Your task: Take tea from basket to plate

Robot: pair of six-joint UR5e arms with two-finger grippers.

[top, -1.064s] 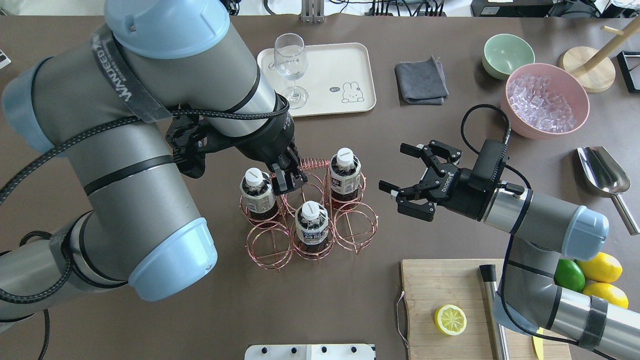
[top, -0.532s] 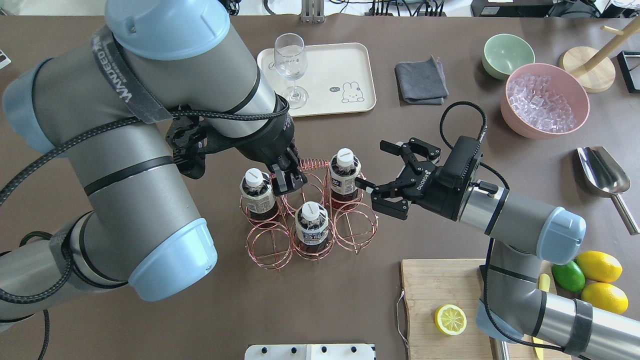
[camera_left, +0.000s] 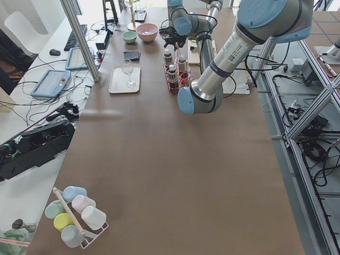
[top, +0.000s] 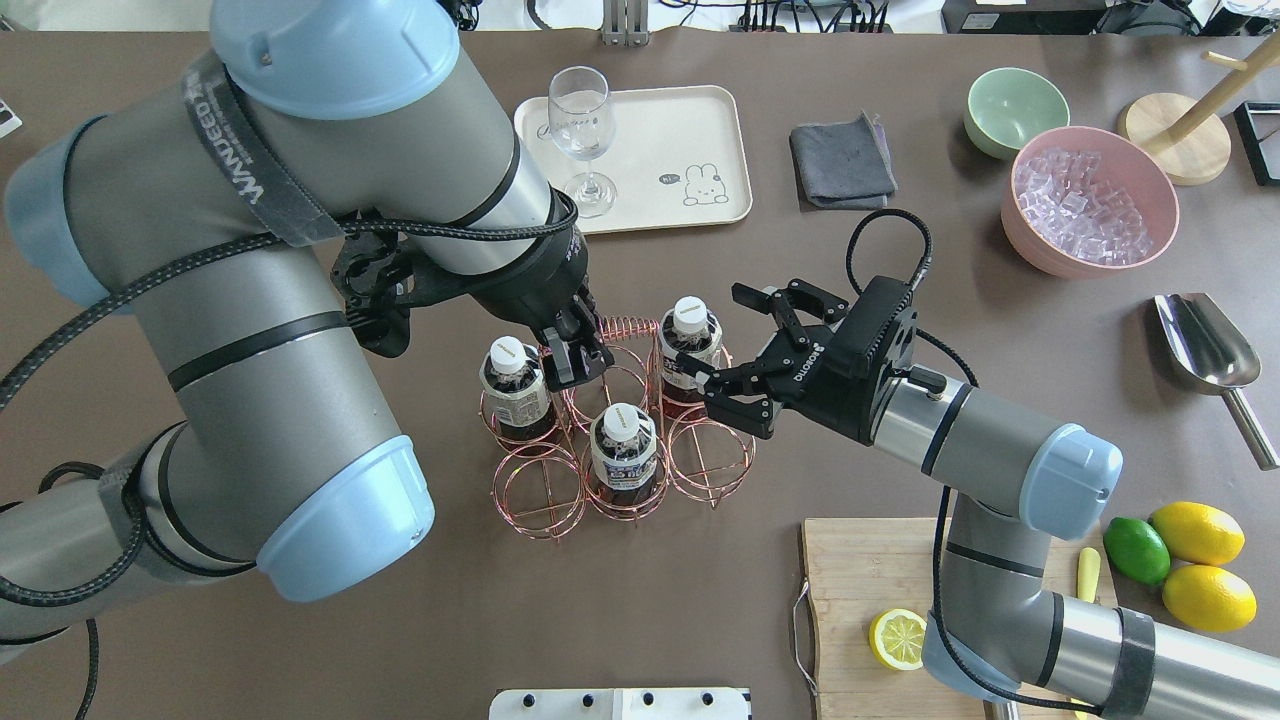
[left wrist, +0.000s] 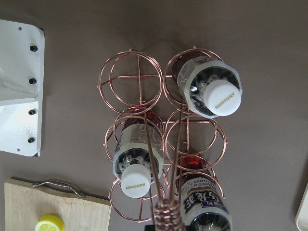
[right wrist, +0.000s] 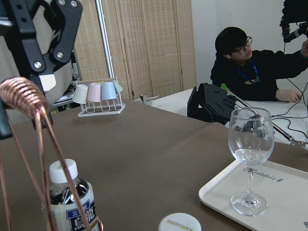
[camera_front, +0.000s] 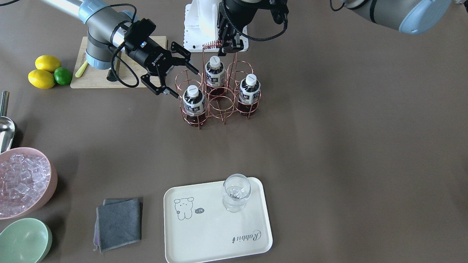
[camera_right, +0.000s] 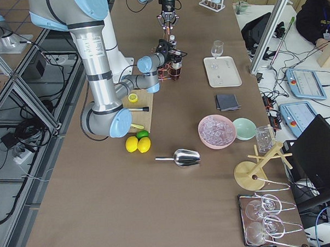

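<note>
A copper wire basket (top: 545,490) (camera_front: 219,100) holds three tea bottles. My left gripper (top: 575,352) (camera_front: 228,45) is shut on its coiled handle (left wrist: 166,216). My right gripper (top: 722,338) (camera_front: 184,83) is open, its fingertips close beside the far-right tea bottle (top: 690,345) (camera_front: 192,100); its cap (right wrist: 179,222) shows at the bottom of the right wrist view. The other two bottles (top: 515,385) (top: 622,450) stand in the left and near rings. The cream plate (top: 660,125) (camera_front: 212,230) lies beyond the basket, with a clear glass (top: 582,130) (camera_front: 236,191) on it.
A grey cloth (top: 843,165), a green bowl (top: 1015,110) and a pink bowl of ice (top: 1090,200) stand at the far right. A metal scoop (top: 1205,345) lies at the right. A cutting board (top: 860,570) with a lemon half (top: 900,640) lies near, beside lemons (top: 1200,535) and a lime.
My right gripper has moved left, still open, from well right of the basket to right beside the far-right bottle. The left arm and basket have not moved.
</note>
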